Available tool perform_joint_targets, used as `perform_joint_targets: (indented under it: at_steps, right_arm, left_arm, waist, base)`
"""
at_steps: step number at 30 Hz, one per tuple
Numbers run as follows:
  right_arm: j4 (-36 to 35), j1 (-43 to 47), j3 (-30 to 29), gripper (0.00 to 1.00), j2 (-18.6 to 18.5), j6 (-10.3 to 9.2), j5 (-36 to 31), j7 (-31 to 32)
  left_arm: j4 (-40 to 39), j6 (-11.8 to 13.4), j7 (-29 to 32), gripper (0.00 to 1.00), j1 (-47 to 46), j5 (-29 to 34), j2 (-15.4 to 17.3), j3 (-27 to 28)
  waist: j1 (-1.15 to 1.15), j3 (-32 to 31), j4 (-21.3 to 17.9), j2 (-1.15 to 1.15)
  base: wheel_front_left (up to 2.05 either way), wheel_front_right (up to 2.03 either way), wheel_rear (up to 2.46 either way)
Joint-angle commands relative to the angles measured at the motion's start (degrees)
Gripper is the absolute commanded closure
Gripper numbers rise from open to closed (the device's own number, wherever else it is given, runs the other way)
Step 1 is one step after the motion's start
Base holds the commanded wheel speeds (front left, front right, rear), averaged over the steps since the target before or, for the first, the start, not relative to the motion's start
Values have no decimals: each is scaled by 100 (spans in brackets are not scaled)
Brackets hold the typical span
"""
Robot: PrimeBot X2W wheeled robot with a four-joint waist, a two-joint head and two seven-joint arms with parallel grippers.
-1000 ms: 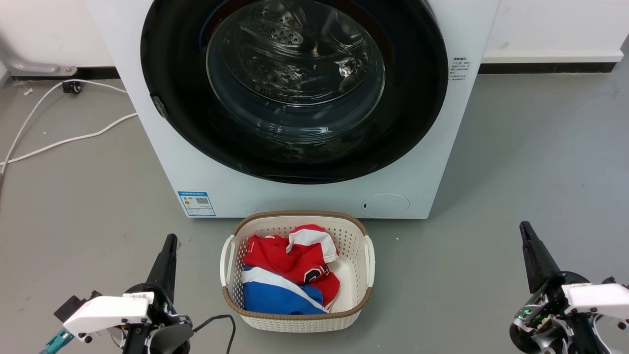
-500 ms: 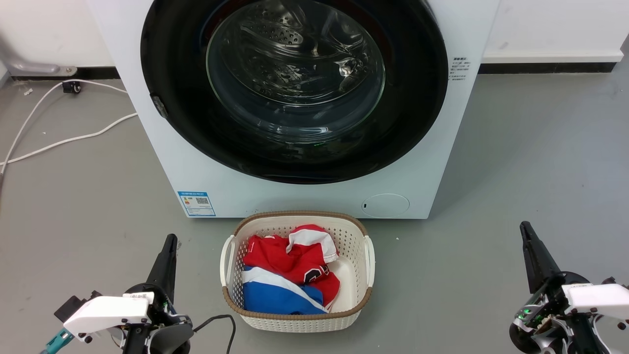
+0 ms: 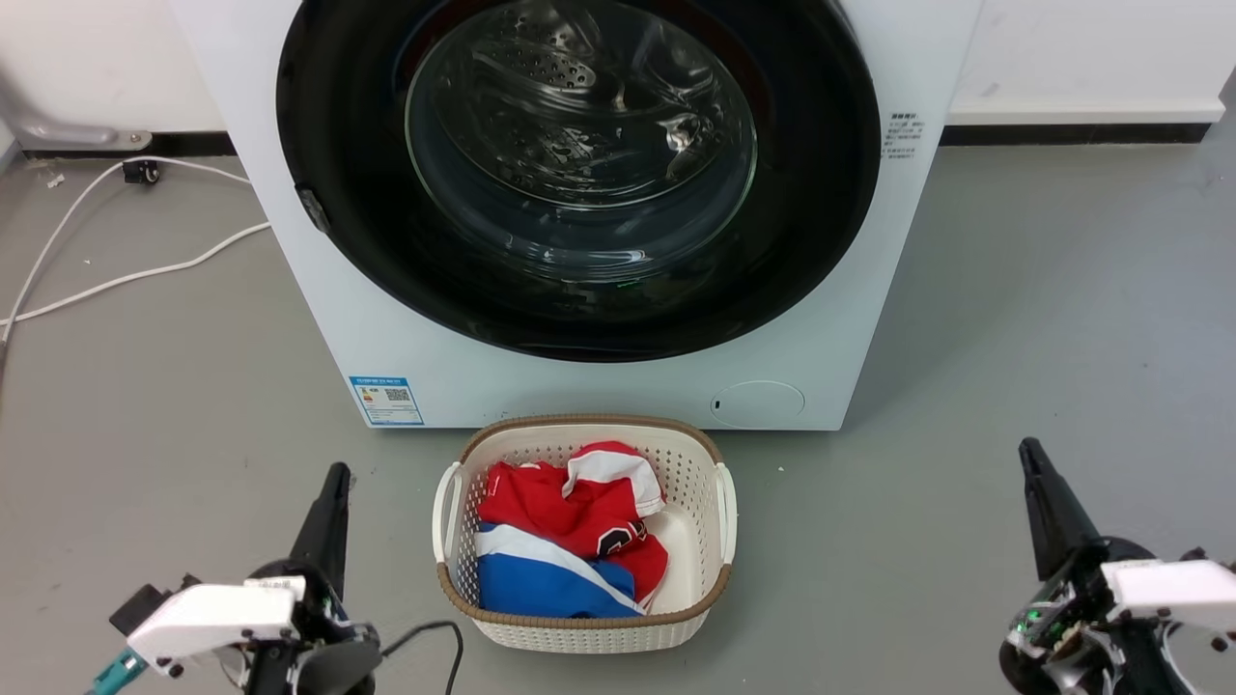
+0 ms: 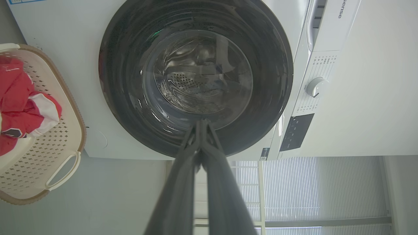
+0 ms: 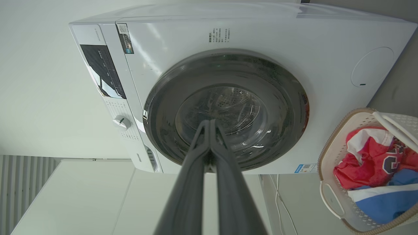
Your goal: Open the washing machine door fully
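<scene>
Black-rimmed glass door (image 3: 579, 164) sits flush in the machine (image 3: 618, 391) front, apparently latched. The left gripper (image 3: 337, 478) and right gripper (image 3: 1029, 456) hang low, well apart from it, both closed tip to tip on nothing. A basket (image 3: 584, 423) stands just below the door, between the grippers; bare floor (image 3: 1014, 319) flanks both sides.

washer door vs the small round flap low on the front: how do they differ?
Size: the washing machine door is nearly as wide as the washing machine; the round flap is small and sits below it, near a bottom corner.
Look: the door is glossy black with a clear glass centre; the flap is plain white like the front.
Shared: both are round and both look shut.
</scene>
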Motion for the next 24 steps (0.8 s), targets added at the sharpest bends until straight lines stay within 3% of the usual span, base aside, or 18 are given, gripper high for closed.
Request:
perform_joint_targets:
  at_steps: [1, 14, 24]
  right_arm:
    - [5, 6, 1, 0, -1, 1, 0, 0]
    - [-214, 248, 114, 0, -2, 3, -219, -300]
    - [-449, 334, 165, 0, -151, 4, -1536, -561]
  left_arm:
    - [8, 0, 0, 0, 4, 0, 0, -1]
    - [-33, -1, -324, 0, 36, 207, -15, -487]
    - [-256, -3, -577, 0, 20, 1656, -18, -583]
  waist:
    - [0, 0, 0, 0]
    - [0, -6, -1, 0]
    - [0, -13, 1, 0]
  base:
    - [0, 0, 0]
    - [0, 0, 0]
    - [0, 0, 0]
